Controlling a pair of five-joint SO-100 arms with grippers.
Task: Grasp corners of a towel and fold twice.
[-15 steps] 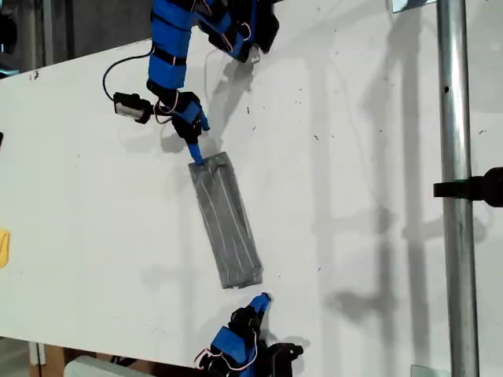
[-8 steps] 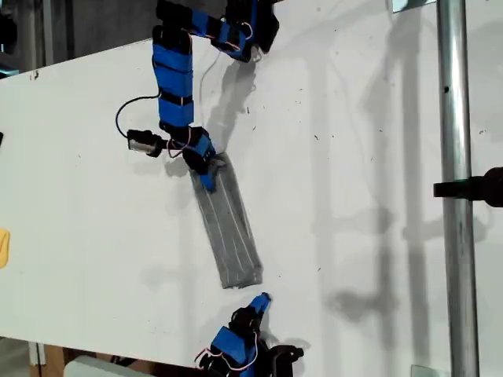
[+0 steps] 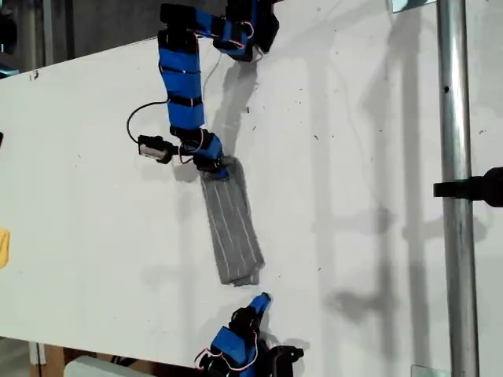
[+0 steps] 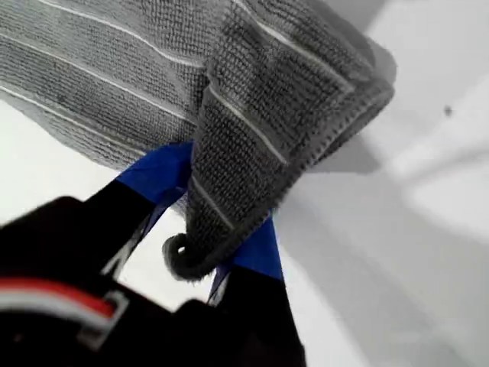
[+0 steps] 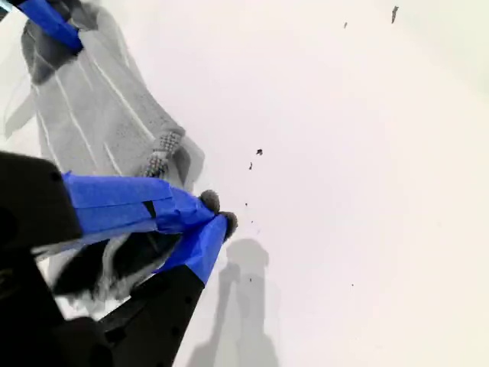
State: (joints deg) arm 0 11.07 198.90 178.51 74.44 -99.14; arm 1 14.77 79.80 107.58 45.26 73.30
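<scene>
The towel (image 3: pixel 234 232) lies as a narrow folded grey striped strip on the white table (image 3: pixel 354 118), running from the upper arm toward the lower arm in the exterior view. My first gripper (image 3: pixel 214 166) is at the strip's far end. In the first wrist view the first gripper (image 4: pixel 210 222) is shut on a bunched corner of the towel (image 4: pixel 153 61), which is lifted off the table. My second gripper (image 3: pixel 262 299) rests just off the strip's near end; the second gripper (image 5: pixel 218 218) has its blue fingertips touching, beside the towel (image 5: pixel 84 115).
A metal pole (image 3: pixel 456 157) with a black clamp (image 3: pixel 475 188) crosses the exterior view's right. A yellow object (image 3: pixel 3 247) sits at the exterior view's left edge. A small camera on a black cable (image 3: pixel 153 148) hangs beside the first arm.
My first gripper came down from just beyond the towel's far end, closed on it and drew it up. The strip's far end narrowed and bunched. The second arm stayed still.
</scene>
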